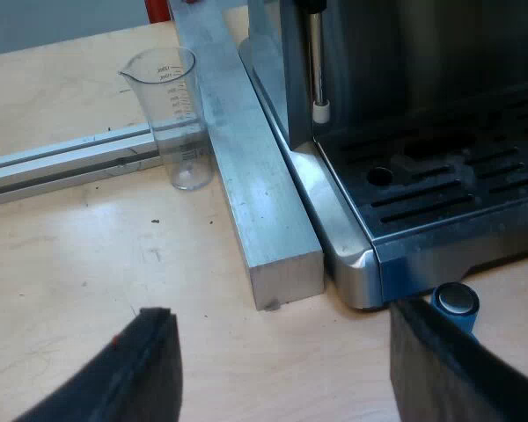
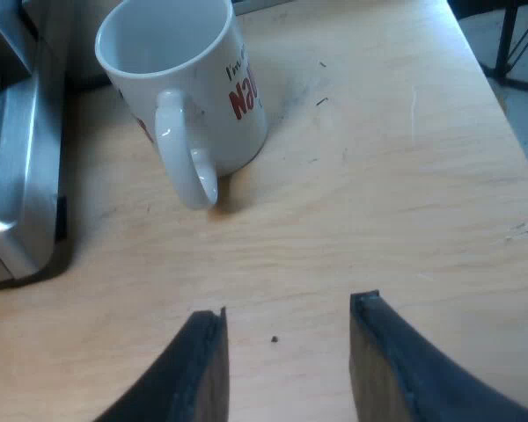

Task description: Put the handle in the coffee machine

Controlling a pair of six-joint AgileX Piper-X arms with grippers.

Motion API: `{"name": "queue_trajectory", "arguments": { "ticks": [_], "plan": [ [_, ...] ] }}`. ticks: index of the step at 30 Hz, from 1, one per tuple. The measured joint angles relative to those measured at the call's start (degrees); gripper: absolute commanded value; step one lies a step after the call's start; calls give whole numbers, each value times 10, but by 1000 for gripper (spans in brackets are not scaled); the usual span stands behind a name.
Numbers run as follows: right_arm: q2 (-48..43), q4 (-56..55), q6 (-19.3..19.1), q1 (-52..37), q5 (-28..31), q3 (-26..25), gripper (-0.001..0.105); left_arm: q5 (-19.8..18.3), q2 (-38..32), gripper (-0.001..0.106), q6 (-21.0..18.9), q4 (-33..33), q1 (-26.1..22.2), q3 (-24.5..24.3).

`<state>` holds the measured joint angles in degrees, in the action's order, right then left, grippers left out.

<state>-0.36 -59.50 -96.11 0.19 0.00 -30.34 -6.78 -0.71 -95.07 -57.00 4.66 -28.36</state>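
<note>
My left gripper (image 1: 282,343) is open above the wooden table, just before the corner of the espresso machine (image 1: 422,132) and its slotted drip tray (image 1: 449,198). A blue tamper (image 1: 456,305) with a metal top stands at the machine's base, close to one of the left fingers (image 1: 440,360). A steam wand (image 1: 318,61) hangs over the tray. My right gripper (image 2: 286,338) is open over bare table, with nothing between its fingers. A white mug (image 2: 187,88) with red lettering stands beyond it, next to the machine's metal edge (image 2: 22,176).
A clear measuring glass (image 1: 178,114) stands beside a long aluminium bar (image 1: 246,176) that runs along the machine's side. A second aluminium rail (image 1: 62,163) meets it. The table's edge (image 2: 502,105) lies beyond the mug's far side.
</note>
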Motion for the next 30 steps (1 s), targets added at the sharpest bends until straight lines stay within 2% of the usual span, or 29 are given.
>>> {"name": "queue_trajectory", "arguments": {
  "ticks": [1,5,9,14,16,18,20,22,25,30],
  "plan": [
    [0,0,11,0,0,0,36,0,0,55,2,0,0,0],
    [0,0,16,0,-10,0,36,0,0,55,12,0,0,0],
    [14,-31,19,0,-18,-37,36,-7,0,52,12,-4,0,-2],
    [65,-74,-9,0,-43,-89,36,-77,0,33,12,-30,2,-19],
    [95,-96,-36,0,-75,-112,36,-94,0,31,12,-30,12,-23],
    [103,-101,-45,0,-85,-115,36,-96,0,31,12,-30,21,-23],
    [145,-138,-94,0,-108,-143,36,-101,0,33,15,-31,27,-23],
    [180,-163,-134,0,-109,-167,36,-110,2,42,26,-31,33,-23],
    [227,-186,-172,0,-109,-194,36,-111,20,51,37,-31,44,-23],
    [296,-191,-205,0,-138,-232,36,-121,52,52,37,-31,60,-23]
  ]
}}
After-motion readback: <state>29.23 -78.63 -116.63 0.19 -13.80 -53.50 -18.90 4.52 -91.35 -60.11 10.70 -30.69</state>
